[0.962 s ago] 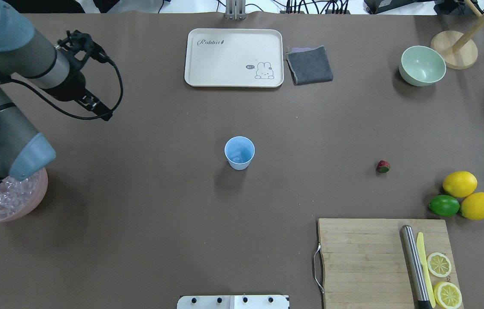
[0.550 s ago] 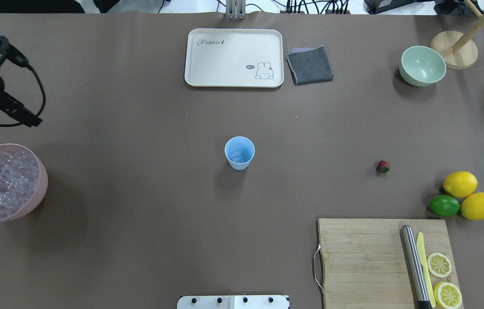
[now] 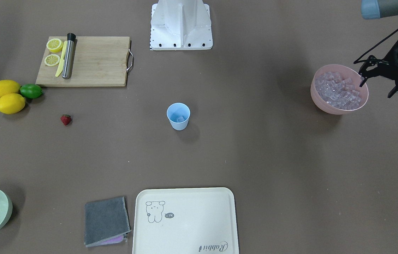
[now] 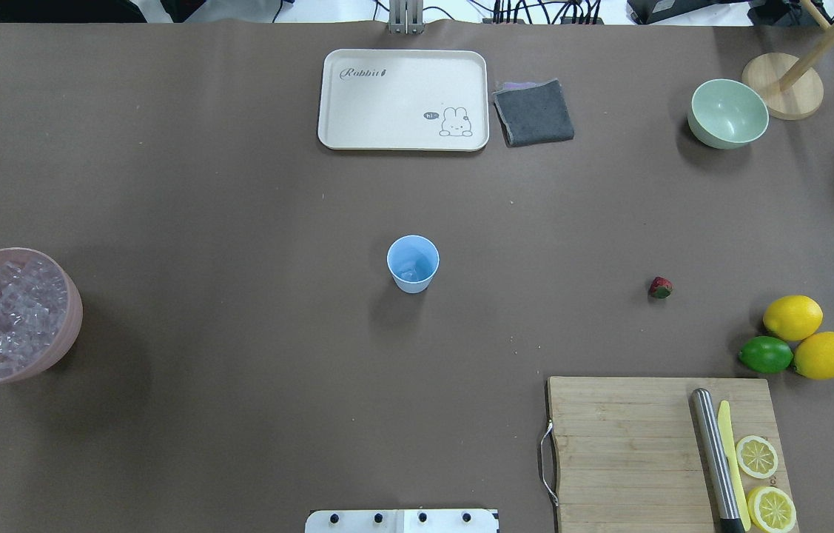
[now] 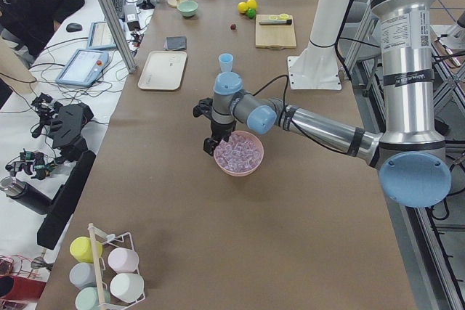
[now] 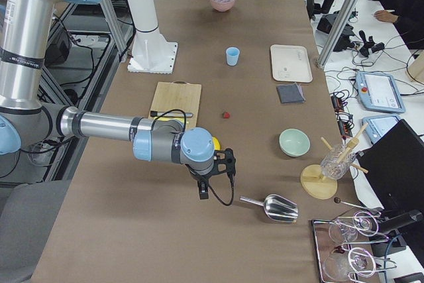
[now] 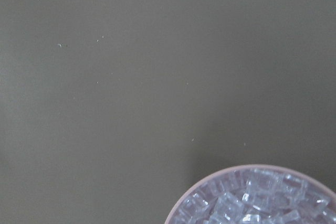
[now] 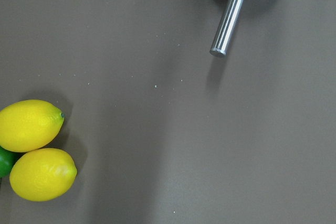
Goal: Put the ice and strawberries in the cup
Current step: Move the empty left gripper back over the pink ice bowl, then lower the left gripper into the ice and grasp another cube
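Note:
The light blue cup (image 4: 412, 263) stands upright mid-table with a clear cube of ice (image 3: 179, 118) or so in its bottom. More ice (image 4: 6, 318) fills a pink bowl (image 3: 329, 107) at the table's left end. My left gripper (image 3: 376, 90) hangs open and empty beside that bowl's outer rim; its wrist view shows only the ice (image 7: 252, 198) at the lower edge. The strawberry (image 4: 659, 287) lies alone on the table right of the cup. My right gripper (image 6: 215, 183) hovers near the lemons, far from the strawberry; it is open.
A cream tray (image 4: 402, 100), a grey cloth (image 4: 533, 112) and a pale green bowl (image 4: 727, 112) sit along the far side. Two lemons and a lime (image 4: 764, 354) lie right. A wooden board (image 4: 631, 451) carries a knife and lemon slices. A metal scoop (image 8: 231, 19) lies beyond.
My left arm has swung left and out of the overhead view, uncovering the pink bowl of ice. The cup and strawberry have not moved.

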You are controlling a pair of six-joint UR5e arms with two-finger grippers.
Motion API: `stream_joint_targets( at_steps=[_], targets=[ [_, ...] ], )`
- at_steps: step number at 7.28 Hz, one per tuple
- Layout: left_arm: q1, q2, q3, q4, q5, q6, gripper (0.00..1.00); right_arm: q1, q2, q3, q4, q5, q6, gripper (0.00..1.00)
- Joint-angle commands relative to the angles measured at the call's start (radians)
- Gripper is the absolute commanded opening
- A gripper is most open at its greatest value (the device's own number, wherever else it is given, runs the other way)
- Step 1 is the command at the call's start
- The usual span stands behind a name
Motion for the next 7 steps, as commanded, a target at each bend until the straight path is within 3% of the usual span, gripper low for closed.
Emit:
stream_joint_targets(
  at_steps=[1, 4, 7],
  targets=[
    [0.049, 0.039, 0.009, -0.075, -0.003, 0.039, 0.83, 0.0, 0.0, 0.002, 0.0, 0.0, 0.0, 1.0],
    [0.166, 0.052, 0.001, -0.131, 0.008, 0.042, 0.66, 0.0, -0.002, 0.001, 0.0, 0.0, -0.003, 1.0],
    [0.182, 0.069, 0.023, -0.135, 0.008, 0.059, 0.66, 0.0, -0.002, 0.001, 0.0, 0.0, -0.002, 1.0]
  ],
)
